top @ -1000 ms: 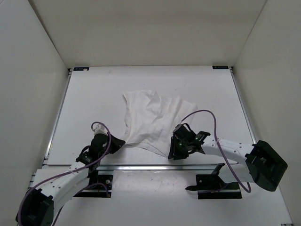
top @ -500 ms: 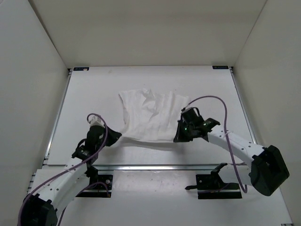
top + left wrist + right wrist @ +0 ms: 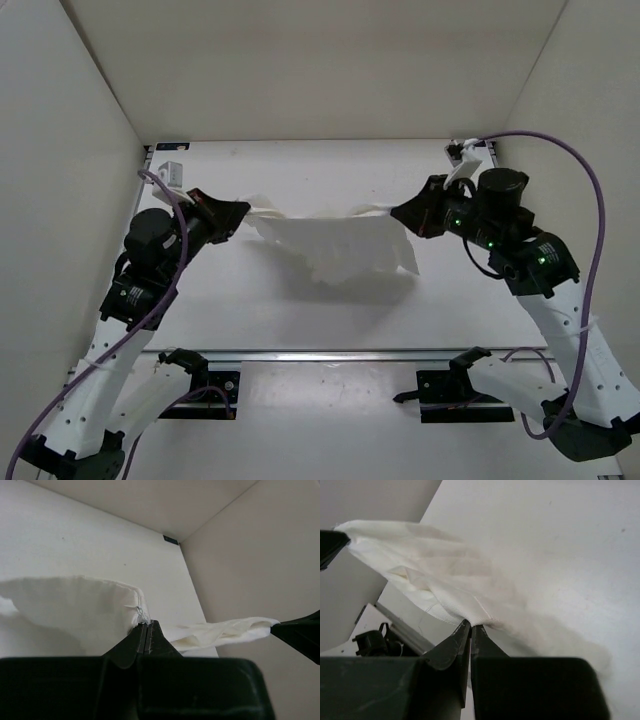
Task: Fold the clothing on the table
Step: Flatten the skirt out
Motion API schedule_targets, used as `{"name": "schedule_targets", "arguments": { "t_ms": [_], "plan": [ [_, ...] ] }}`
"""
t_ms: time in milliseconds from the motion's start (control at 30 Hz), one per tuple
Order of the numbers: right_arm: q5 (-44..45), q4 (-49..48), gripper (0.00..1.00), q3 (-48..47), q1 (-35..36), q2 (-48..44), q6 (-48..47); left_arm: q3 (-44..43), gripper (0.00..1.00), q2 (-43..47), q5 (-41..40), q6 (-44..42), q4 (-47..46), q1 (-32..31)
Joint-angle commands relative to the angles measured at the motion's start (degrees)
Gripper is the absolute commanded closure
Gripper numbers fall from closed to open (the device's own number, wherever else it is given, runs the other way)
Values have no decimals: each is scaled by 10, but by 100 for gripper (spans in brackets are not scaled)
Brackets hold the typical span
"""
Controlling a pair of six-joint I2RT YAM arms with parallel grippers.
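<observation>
While the left end effector (image 3: 244,208) and right end effector (image 3: 396,212) pinched the clothing (image 3: 345,250) tight above the bench (image 3: 250,310), even tension seemed key to laying it flat.

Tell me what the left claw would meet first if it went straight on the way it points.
The white garment pinched in the left claw, stretched ahead; beyond it, probably the right claw, though depth is unclear.
</observation>
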State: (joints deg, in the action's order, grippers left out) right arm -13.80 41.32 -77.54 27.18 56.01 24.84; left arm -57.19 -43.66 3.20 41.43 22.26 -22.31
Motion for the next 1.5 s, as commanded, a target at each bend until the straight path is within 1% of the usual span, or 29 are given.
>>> {"name": "schedule_targets", "arguments": {
  "t_ms": [0, 33, 100, 133, 167, 233, 267, 300, 333, 367, 400, 467, 533, 567, 633, 667, 700, 733, 767, 800, 867, 1000, 1067, 1133, 1200, 1267, 1367, 1400, 1467],
  "plan": [
    [-49, -10, 100, -40, -65, 52, -61, -40, 100, -30, 18, -22, 24, 22],
    [-76, -18, 100, -46, -80, 70, -66, -59, 100, -62, 22, -33, 23, 34],
    [-96, -35, 100, -115, -110, 163, -83, -133, 100, -133, 30, -49, 11, 50],
    [-81, -34, 100, -175, -105, 219, -98, -160, 100, -191, 29, -63, 16, 60],
    [-69, -25, 100, -209, -105, 251, -106, -222, 100, -252, 29, -70, 25, 60],
    [-55, 36, 100, -392, -100, 369, -130, -328, 100, -333, 25, -90, 54, 67],
    [-56, 52, 100, -447, -101, 397, -131, -396, 100, -372, 25, -94, 77, 69],
    [-58, 87, 100, -547, -104, 444, -134, -457, 100, -390, 26, -94, 101, 73],
    [-60, 107, 100, -625, -106, 476, -134, -483, 100, -412, 20, -102, 116, 72],
    [-63, 103, 100, -640, -109, 480, -135, -514, 100, -419, 15, -101, 119, 73],
    [-71, 80, 100, -619, -119, 472, -128, -522, 100, -413, 7, -105, 124, 71],
    [-90, 34, 100, -528, -132, 406, -117, -484, 100, -387, -5, -105, 114, 70],
    [-95, -35, 100, -377, -143, 359, -112, -369, 100, -348, 0, -99, 69, 71],
    [-97, -47, 100, -343, -143, 337, -111, -338, 100, -317, -5, -96, 57, 71],
    [-103, -68, 100, -230, -157, 317, -103, -199, 100, -265, -15, -86, 13, 60],
    [-108, -81, 100, -167, -162, 296, -95, -161, 100, -227, -17, -74, 3, 57],
    [-112, -89, 100, -129, -165, 289, -88, -84, 100, -199, -20, -59, -15, 55],
    [-117, -118, 100, -50, -164, 265, -75, -1, 100, -181, -19, -50, -39, 44],
    [-125, -145, 100, 25, -170, 248, -55, 41, 100, -152, -14, -37, -50, 42],
    [-129, -162, 100, 94, -164, 229, -39, 118, 100, -128, -14, -21, -76, 36],
    [-126, -169, 100, 185, -144, 209, -22, 246, 100, -101, -9, -2, -95, 24],
    [-82, -171, 99, 346, -93, 160, 6, 365, 100, -49, 4, 22, -92, -20],
    [-87, -172, 100, 397, -73, 135, 15, 399, 100, 1, 0, 33, -83, -30],
    [-101, -159, 100, 417, -54, 98, 21, 412, 100, 43, 16, 41, -65, -20],
    [-104, -139, 100, 405, -43, 62, 21, 396, 100, 106, 25, 44, -25, -14],
    [-85, -115, 100, 370, -27, 20, 14, 359, 100, 134, 15, 32, 10, -14],
    [-80, -69, 100, 264, -35, -38, -16, 221, 100, 117, 13, -17, 70, -9],
    [-78, -63, 100, 240, -35, -41, -22, 197, 100, 95, 17, -32, 78, -6],
    [-77, -31, 99, 147, -47, -42, -43, 92, 100, 73, 12, -43, 94, -3]
  ]
}}
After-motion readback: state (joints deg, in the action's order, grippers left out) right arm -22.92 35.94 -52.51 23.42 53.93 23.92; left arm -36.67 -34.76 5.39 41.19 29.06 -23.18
